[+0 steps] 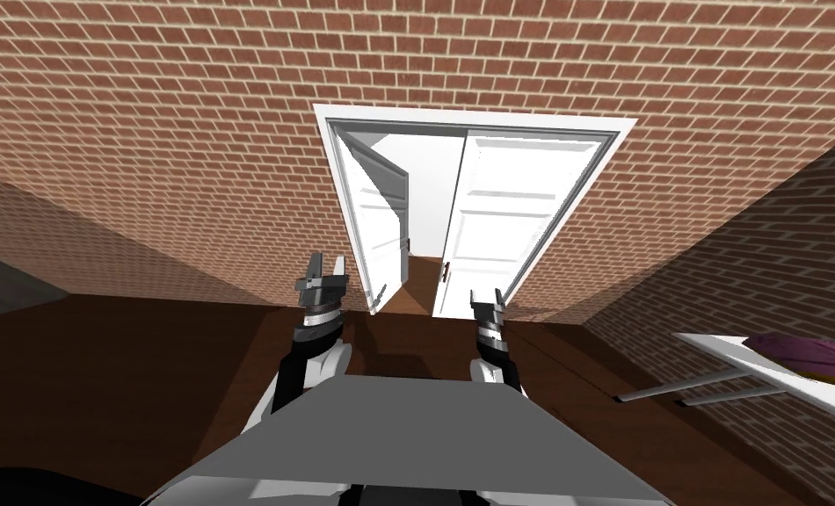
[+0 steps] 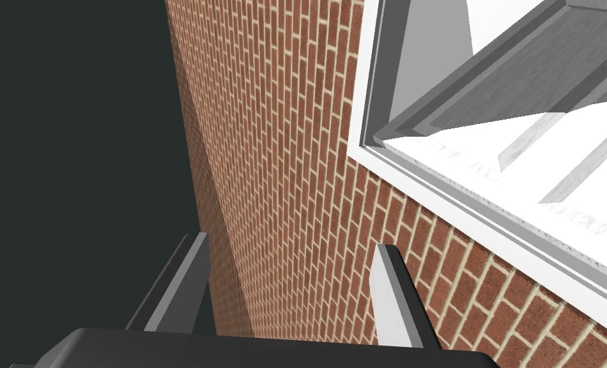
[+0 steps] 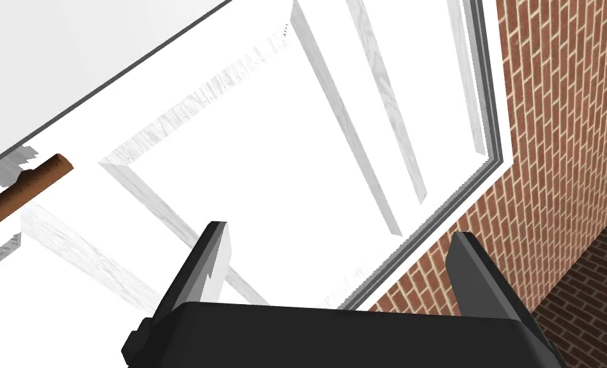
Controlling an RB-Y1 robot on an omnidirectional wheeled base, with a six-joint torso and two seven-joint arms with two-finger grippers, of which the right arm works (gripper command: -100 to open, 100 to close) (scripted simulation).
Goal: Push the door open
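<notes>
A white double door sits in a brick wall (image 1: 187, 132) straight ahead. Its left leaf (image 1: 379, 230) is swung partway inward; the right leaf (image 1: 499, 220) stands nearly flush in the frame (image 1: 613, 149). My left gripper (image 1: 327, 268) is open and raised in front of the wall just left of the door frame, and its wrist view looks at the brick beside the frame (image 2: 462, 191). My right gripper (image 1: 487, 299) is open, close to the bottom of the right leaf (image 3: 245, 160), whose brown handle (image 3: 21, 191) shows off to one side.
Brick walls run off on both sides, and another brick wall (image 1: 741, 290) closes in at the right. A white table (image 1: 785, 373) with a purple thing (image 1: 802, 350) on it stands at the right. Dark brown floor (image 1: 126, 378) lies in front of the doorway.
</notes>
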